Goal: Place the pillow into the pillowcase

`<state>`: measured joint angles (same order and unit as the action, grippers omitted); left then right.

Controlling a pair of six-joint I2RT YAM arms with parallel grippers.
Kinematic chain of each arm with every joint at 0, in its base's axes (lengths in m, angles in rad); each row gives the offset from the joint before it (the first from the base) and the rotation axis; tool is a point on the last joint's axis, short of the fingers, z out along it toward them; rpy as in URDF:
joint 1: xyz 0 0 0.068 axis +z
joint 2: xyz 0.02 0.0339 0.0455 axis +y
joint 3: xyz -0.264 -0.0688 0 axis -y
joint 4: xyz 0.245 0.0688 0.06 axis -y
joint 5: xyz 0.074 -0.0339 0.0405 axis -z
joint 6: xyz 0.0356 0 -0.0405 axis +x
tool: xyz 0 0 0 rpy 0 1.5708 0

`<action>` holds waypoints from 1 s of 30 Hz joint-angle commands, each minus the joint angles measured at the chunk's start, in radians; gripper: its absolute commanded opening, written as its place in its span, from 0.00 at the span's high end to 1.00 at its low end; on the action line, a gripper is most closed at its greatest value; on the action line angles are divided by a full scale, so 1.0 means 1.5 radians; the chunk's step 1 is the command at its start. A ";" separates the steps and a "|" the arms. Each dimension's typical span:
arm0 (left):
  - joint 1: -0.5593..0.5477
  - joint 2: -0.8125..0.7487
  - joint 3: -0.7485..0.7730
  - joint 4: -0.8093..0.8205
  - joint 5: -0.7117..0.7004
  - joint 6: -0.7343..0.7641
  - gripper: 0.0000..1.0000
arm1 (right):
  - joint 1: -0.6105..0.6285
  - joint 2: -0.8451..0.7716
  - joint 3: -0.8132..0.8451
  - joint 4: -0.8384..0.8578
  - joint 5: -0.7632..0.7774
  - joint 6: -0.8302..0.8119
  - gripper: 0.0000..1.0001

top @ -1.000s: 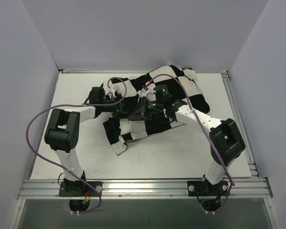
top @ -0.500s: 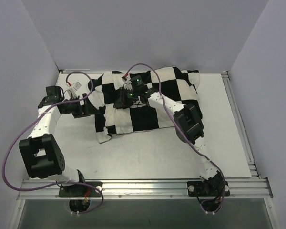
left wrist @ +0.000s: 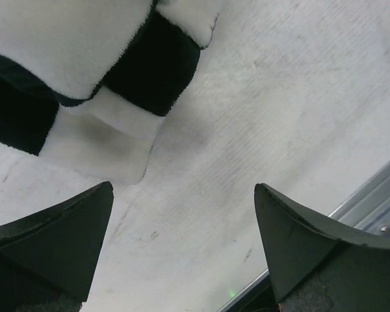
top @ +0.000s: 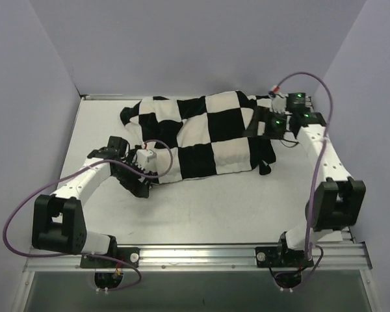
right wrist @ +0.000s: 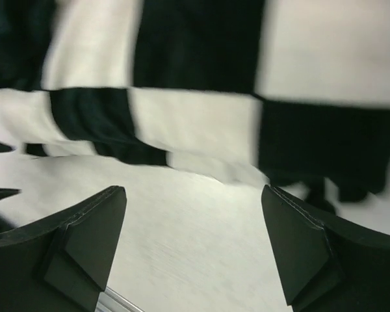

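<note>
The black-and-white checkered pillowcase point(top: 201, 133) lies plump and spread across the back half of the table. The pillow is hidden; no cream surface shows in any view. My left gripper point(top: 142, 186) hangs open just off the case's near left corner point(left wrist: 117, 78). Only bare table lies between the left gripper's point(left wrist: 182, 195) fingers. My right gripper point(top: 265, 127) stands open at the case's right end. The checkered edge point(right wrist: 195, 130) lies just beyond the right gripper's point(right wrist: 194, 192) tips, with nothing between them.
The white table point(top: 201, 208) ends at an aluminium rail point(top: 195, 255) along the near edge, and another rail point(top: 326, 162) runs down the right side. Grey walls close in on the left, back and right. Purple cables loop from both arms.
The right gripper opened, let go of the pillowcase and moved from its middle to its right end. The left arm came to the near left corner. The case now lies flatter and wider.
</note>
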<state>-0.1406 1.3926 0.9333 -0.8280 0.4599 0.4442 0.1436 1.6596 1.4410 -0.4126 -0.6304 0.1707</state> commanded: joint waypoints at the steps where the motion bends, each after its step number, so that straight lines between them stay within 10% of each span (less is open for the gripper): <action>1: -0.025 0.014 -0.026 0.103 -0.089 0.071 0.02 | -0.085 -0.060 -0.076 -0.221 0.090 -0.168 0.12; 8: -0.073 0.086 -0.046 0.223 -0.146 0.103 0.02 | -0.200 0.011 -0.128 -0.244 0.153 -0.231 0.11; 18: -0.061 0.141 -0.032 0.269 -0.142 0.092 0.10 | -0.163 0.150 -0.161 -0.048 0.163 -0.121 0.20; 21: -0.046 0.171 -0.015 0.268 -0.154 0.087 0.23 | -0.156 0.165 -0.155 -0.026 0.197 -0.114 0.46; 22: -0.038 0.185 -0.011 0.267 -0.153 0.086 0.29 | -0.158 0.164 -0.153 -0.023 0.209 -0.114 0.72; 24: -0.008 0.193 0.005 0.263 -0.156 0.098 0.56 | -0.172 0.159 -0.152 -0.030 0.234 -0.129 0.96; 27: 0.035 0.191 0.041 0.214 -0.138 0.136 0.97 | -0.225 0.107 -0.163 -0.053 0.236 -0.170 1.00; 30: 0.118 0.154 0.083 0.164 -0.101 0.173 1.00 | -0.289 0.021 -0.176 -0.078 0.234 -0.231 1.00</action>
<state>-0.0650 1.6657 0.9745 -0.5030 0.2657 0.6323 -0.1982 1.8511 1.1881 -0.4641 -0.3298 -0.0723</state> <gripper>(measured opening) 0.035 0.057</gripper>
